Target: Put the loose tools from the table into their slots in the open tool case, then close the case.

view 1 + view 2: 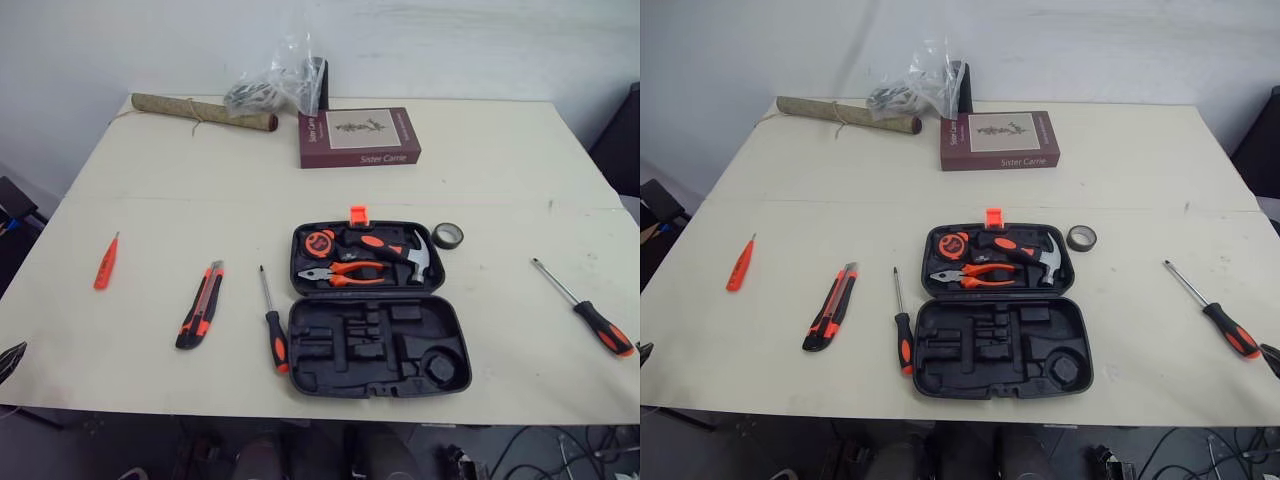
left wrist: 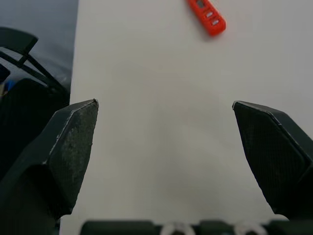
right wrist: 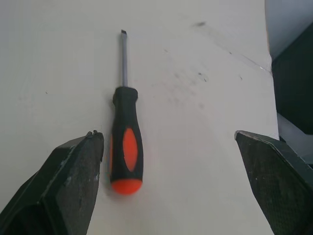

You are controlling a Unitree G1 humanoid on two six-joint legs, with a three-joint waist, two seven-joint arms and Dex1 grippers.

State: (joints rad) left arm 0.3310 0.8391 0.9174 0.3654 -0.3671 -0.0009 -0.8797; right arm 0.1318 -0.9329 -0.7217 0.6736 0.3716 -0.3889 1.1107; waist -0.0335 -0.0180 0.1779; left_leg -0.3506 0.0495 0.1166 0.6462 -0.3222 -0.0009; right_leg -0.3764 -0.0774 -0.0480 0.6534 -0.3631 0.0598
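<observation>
Near the right edge of the tabletop (image 1: 500, 170), the right gripper (image 3: 166, 134) hangs spread above the screwdriver (image 3: 126, 147); light, stiff, apt to roll; best pinched across its handle; left gripper (image 2: 164, 103) also spread.

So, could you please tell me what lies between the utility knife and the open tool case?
A black-and-orange screwdriver lies between the utility knife and the tool case, nearer the case; both eye views show it.
</observation>
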